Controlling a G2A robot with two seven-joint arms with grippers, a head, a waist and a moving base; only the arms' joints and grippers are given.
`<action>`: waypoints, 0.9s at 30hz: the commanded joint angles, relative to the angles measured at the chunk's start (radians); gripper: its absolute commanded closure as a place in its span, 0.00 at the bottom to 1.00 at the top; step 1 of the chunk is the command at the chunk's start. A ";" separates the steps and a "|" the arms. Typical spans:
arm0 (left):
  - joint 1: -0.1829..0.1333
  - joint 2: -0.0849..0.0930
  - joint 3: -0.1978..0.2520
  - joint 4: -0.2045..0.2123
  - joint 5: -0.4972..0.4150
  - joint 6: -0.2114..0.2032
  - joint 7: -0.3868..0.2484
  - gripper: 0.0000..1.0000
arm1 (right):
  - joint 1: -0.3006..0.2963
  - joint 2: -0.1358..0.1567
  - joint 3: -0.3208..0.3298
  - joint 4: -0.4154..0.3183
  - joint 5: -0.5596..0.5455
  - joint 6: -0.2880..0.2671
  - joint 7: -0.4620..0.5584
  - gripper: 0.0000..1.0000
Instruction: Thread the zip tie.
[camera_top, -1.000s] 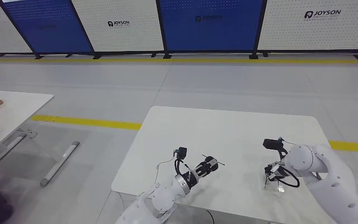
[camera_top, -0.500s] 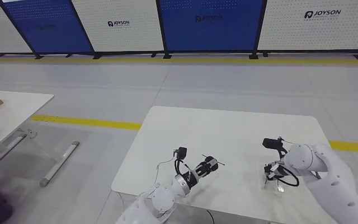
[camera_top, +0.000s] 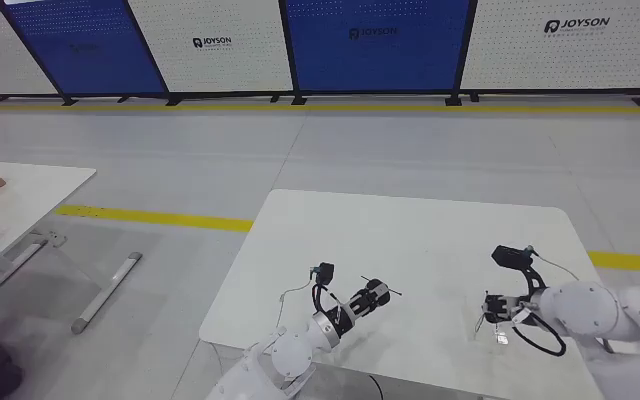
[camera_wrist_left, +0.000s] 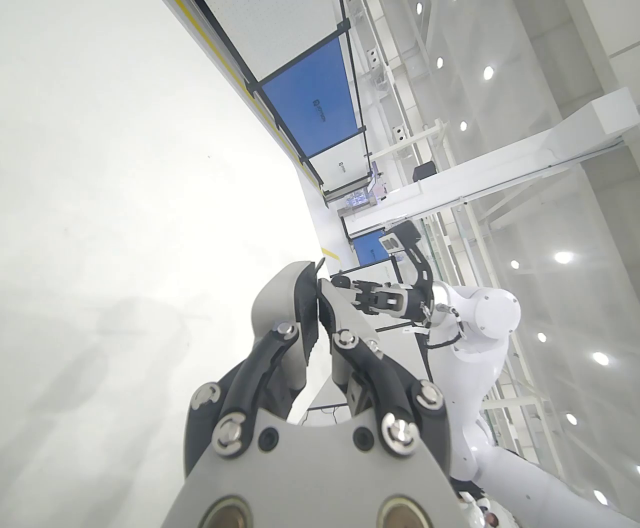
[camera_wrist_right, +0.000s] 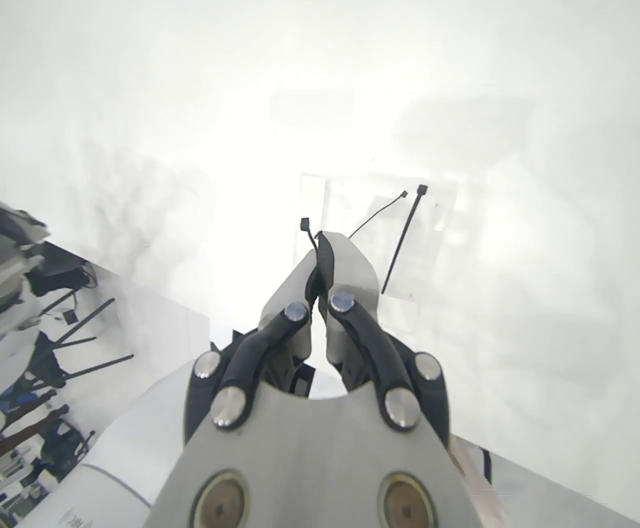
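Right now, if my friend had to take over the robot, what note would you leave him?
The left gripper is shut on the left tie, over the near side of the table.
The right gripper is shut on the right tie, whose head pokes out, by the clear tray.
Two spare ties lie in the tray.
Done: each gripper holds a tie.
To do: nothing is threaded yet. A tail must go through a head, probably by bringing the grippers together.
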 joint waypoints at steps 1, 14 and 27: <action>0.000 0.000 0.000 0.000 0.000 0.000 0.000 1.00 | -0.057 0.005 0.055 -0.045 0.033 -0.009 -0.056 1.00; 0.000 0.000 0.000 0.000 0.000 0.000 0.000 1.00 | -0.118 0.006 0.100 -0.069 0.104 -0.048 -0.133 1.00; 0.000 0.000 0.000 0.000 0.000 0.000 0.000 1.00 | -0.298 -0.015 0.161 -0.174 0.261 -0.159 -0.567 1.00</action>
